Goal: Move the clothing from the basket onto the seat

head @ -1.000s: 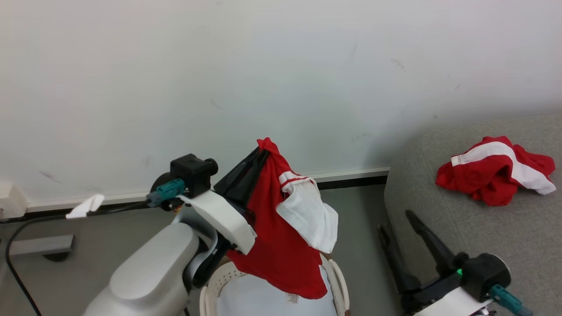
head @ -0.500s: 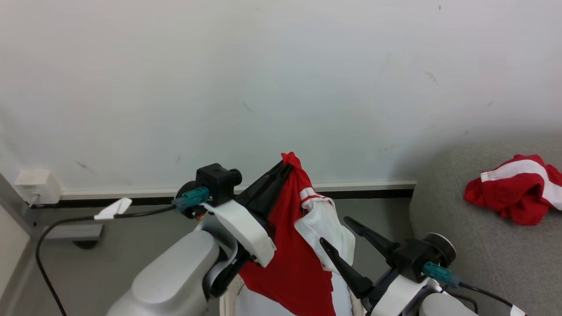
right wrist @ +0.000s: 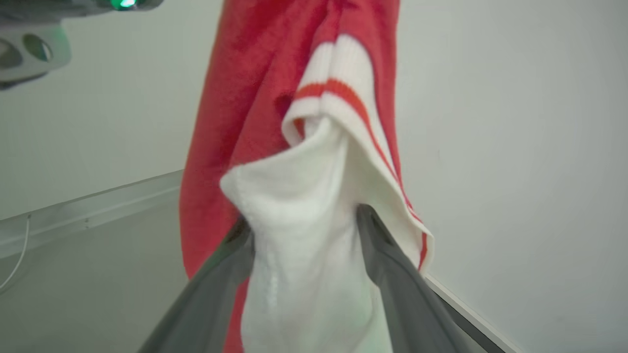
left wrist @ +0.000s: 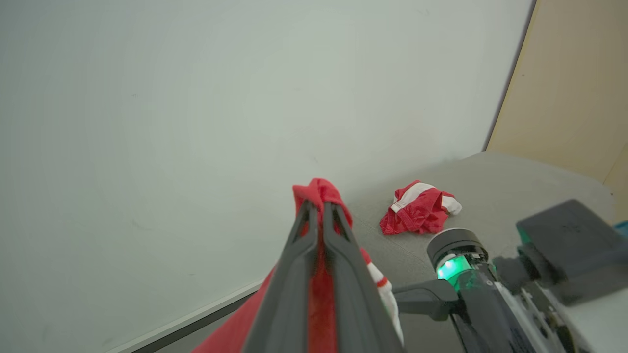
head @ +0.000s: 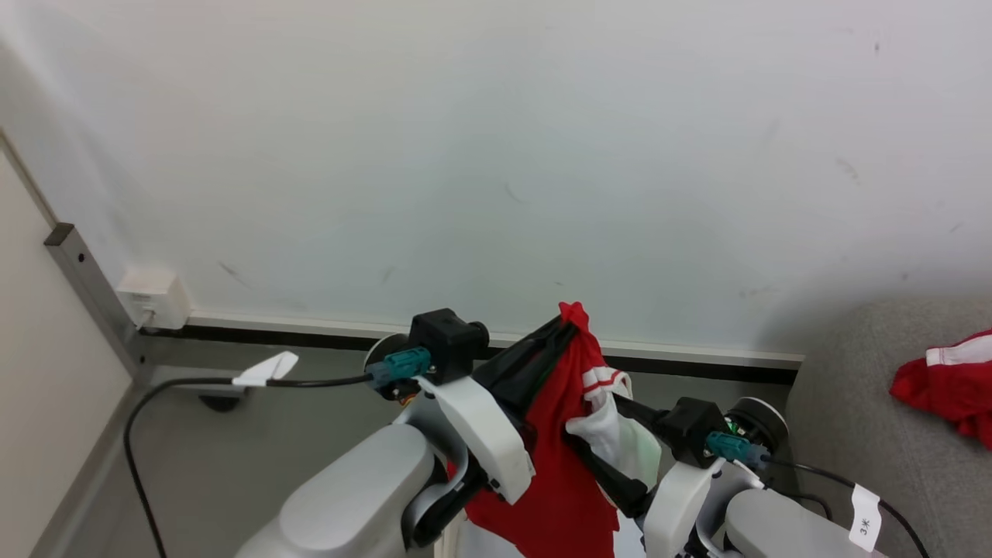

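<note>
Clothing: two red-and-white pieces on count, listed for you left to right across the head view.

1. Left hand (head: pixel 566 329): fingers drawn tight together, pinching a peak of the red shirt (head: pixel 562 480) at its top. In the left wrist view red cloth lies sandwiched along the length of both fingers.

2. Red shirt: hangs free from that pinch in front of the white wall (head: pixel 496 155). Its white sleeve (right wrist: pixel 299 196), with a red stripe at the cuff, falls to the right side. Not on the seat yet.

3. Right hand (right wrist: pixel 304 230): fingers spread wide, one on either side of the white sleeve, which bulges between them. You cannot tell whether they press on it, so enter it as straddling, not gripping.

4. Grey sofa (head: pixel 845 434): the seat, at the far right, well apart from the hanging shirt.

5. Second red garment (head: pixel 942 380): crumpled on the sofa cushion, white band uppermost. Enter as delivered.

Progress, as a judgement: one piece is done and one is lifted and in transit, with the carry across and the release left to do. The contents of the basket are hidden under the arms, so you cannot close the count.
</note>
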You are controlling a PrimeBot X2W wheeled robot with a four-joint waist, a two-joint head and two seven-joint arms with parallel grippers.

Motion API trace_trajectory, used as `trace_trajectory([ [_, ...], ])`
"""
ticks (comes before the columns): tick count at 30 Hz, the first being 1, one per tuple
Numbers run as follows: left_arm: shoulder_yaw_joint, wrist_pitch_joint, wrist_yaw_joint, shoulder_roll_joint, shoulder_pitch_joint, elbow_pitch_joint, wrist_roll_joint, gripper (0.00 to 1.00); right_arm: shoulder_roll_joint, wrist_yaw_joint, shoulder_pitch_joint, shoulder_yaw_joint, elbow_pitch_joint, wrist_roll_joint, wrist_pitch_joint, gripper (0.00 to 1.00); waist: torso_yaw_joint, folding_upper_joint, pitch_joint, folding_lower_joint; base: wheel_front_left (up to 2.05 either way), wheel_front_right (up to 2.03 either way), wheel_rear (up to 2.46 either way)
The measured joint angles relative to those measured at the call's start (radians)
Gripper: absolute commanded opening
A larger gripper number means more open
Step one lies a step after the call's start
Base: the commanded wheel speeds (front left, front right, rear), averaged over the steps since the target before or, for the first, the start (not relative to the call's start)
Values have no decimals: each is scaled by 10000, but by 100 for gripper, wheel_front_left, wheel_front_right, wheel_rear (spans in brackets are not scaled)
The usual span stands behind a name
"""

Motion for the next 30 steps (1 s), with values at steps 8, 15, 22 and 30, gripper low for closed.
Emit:
trace_trajectory([
  [8, -270, 71, -90, -150, -74, -10, 13, 0, 337, 0, -875, 1446, 863, 1118, -59, 91, 420, 0, -119, 0, 0, 0, 0],
  [15, -286, 50, -100, -146, -74, 165, -4, 0, 470, 0, -1109, 1668, 1137, 1850, -94, 0, 506, 0, -162, 0, 0, 0, 0],
  [22, -121, -40, 56, 61, -58, 311, -35, 0, 203, 0, -1022, 332, 606, 2203, -105, 0, 199, 0, -98, 0, 0, 0, 0],
  [30, -67, -232, 213, 132, 190, 102, -31, 10, -102, 0, -336, -2034, -82, 1283, -107, 0, -370, 0, 63, 0, 0, 0, 0],
])
